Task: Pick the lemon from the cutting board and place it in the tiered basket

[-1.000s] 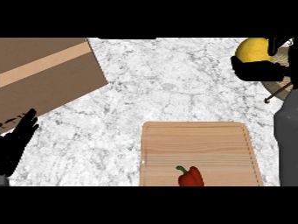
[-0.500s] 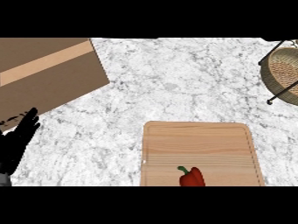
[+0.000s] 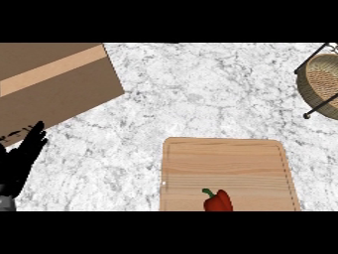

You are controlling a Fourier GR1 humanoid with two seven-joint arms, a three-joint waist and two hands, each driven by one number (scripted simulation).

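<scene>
Left hand [image 3: 10,168] at rest, low at the view's left edge: fingers straight, pointing up, nothing held. Right hand out of view, state unknown. Just above the left hand's fingertips, a cardboard box [image 3: 47,84]; touching or merely close, impossible to tell. Well off to that hand's right, a wooden board [image 3: 230,158] on the marble counter [image 3: 200,89], bearing only a red pepper [image 3: 217,201] at its near edge. Farthest from the hand, up and across to the right, the wicker basket [image 3: 331,84], cut by the frame. No lemon in sight: none on the board, none in the part of the basket shown. Likely risks from here: a lemon set on a rim rather than in a bowl, rolling off onto the counter; an arm catching the basket's wire frame and tipping it.
</scene>
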